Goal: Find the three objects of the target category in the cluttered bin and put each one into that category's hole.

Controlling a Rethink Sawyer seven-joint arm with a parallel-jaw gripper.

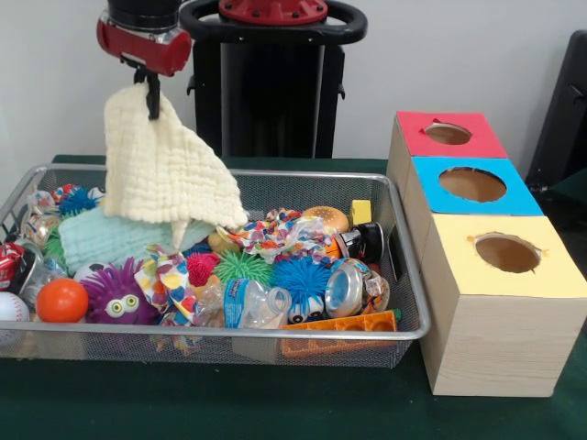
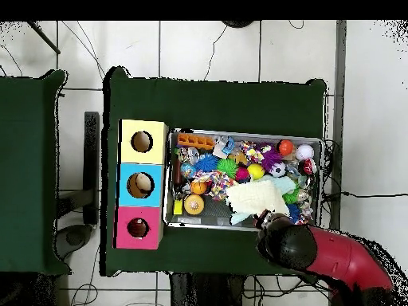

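My gripper (image 1: pixel 151 99) is shut on a corner of a pale yellow cloth (image 1: pixel 165 165), which hangs lifted above the left part of the wire bin (image 1: pixel 404 266). In the overhead view the cloth (image 2: pixel 253 197) spreads over the bin's near side, and the arm covers the gripper there. A mint green cloth (image 1: pixel 105 236) lies in the bin under the hanging one. A patterned cloth (image 1: pixel 280 229) lies in the bin's middle. Beside the bin stand three boxes with holes: red (image 1: pixel 448 134), blue (image 1: pixel 472 184) and yellow (image 1: pixel 506 253).
The bin holds several toys: an orange ball (image 1: pixel 62 300), a purple fuzzy creature (image 1: pixel 119 293), spiky balls in green (image 1: pixel 243 268) and blue (image 1: pixel 299 278), a plastic bottle (image 1: pixel 252 302), an orange block (image 1: pixel 353 323). Green cloth covers the table (image 1: pixel 275 403).
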